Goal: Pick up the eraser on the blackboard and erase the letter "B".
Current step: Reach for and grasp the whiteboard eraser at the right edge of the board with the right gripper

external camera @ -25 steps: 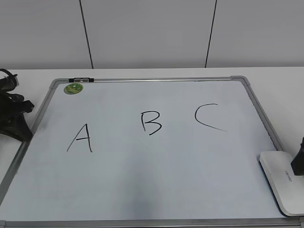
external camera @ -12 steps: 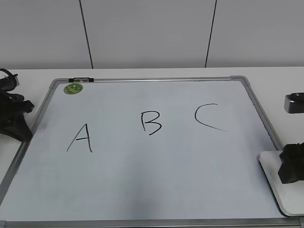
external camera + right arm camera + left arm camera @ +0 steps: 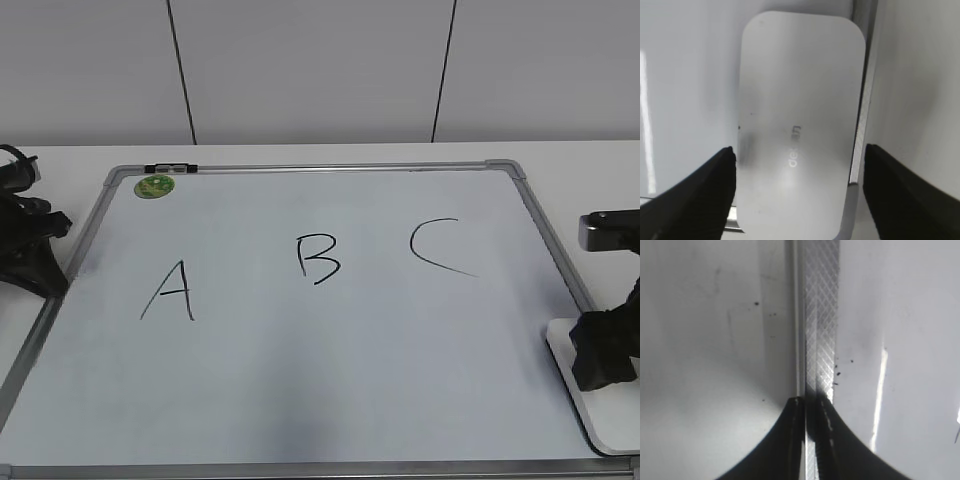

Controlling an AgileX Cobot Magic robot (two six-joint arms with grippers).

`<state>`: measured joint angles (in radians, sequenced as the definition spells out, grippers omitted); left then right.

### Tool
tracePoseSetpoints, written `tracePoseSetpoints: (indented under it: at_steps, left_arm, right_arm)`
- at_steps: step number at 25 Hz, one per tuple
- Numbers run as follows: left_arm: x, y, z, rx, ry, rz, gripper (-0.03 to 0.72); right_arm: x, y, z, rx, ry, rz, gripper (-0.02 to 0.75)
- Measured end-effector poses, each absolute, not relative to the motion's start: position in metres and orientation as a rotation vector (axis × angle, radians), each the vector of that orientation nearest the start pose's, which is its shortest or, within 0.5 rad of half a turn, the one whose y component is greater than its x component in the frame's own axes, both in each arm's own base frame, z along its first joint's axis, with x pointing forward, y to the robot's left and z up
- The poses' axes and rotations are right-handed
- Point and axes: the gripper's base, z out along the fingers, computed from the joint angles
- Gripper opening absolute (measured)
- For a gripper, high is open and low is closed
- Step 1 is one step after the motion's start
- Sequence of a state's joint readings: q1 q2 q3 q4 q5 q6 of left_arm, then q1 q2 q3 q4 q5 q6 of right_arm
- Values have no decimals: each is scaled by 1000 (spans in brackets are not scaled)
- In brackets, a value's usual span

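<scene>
eraser (image 3: 592, 400): part hidden by right tool (image 3: 606, 350) | cut by frame edge | lettering blurred

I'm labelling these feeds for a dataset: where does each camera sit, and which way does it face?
Exterior: in front, slanting down at the white framed blackboard; both arms at the edges.
Left wrist: straight down on the board's grey metal frame, left tool closed around it.
Right wrist: straight down at the flat white plastic eraser, straddled by the open right tool.
Shared: eraser, exterior and right wrist.

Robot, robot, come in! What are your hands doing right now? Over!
Right hand open, straddling the eraser, not gripping yet. Left hand shut on the blackboard frame. Letter B unerased. Nothing in the way.
</scene>
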<state>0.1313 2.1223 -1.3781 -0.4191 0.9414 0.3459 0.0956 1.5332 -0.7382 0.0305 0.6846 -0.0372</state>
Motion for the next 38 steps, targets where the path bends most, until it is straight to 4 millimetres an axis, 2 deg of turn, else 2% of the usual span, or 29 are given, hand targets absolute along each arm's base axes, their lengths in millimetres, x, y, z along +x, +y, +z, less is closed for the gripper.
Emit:
tracePoseSetpoints:
  at_steps: [7, 26, 34, 38]
  left_arm:
    - [395, 22, 122, -60, 3047, -510, 29]
    - [395, 22, 122, -60, 3047, -510, 29]
    - [394, 22, 122, -59, 3048, -511, 29]
    - [394, 22, 122, -59, 3048, -511, 29]
  right_arm:
    - [251, 26, 163, -164, 2971, 38, 587]
    - [255, 26, 163, -162, 2938, 39, 587]
    - [257, 28, 143, -110, 3023, 72, 587]
    - [258, 29, 142, -106, 3024, 76, 537]
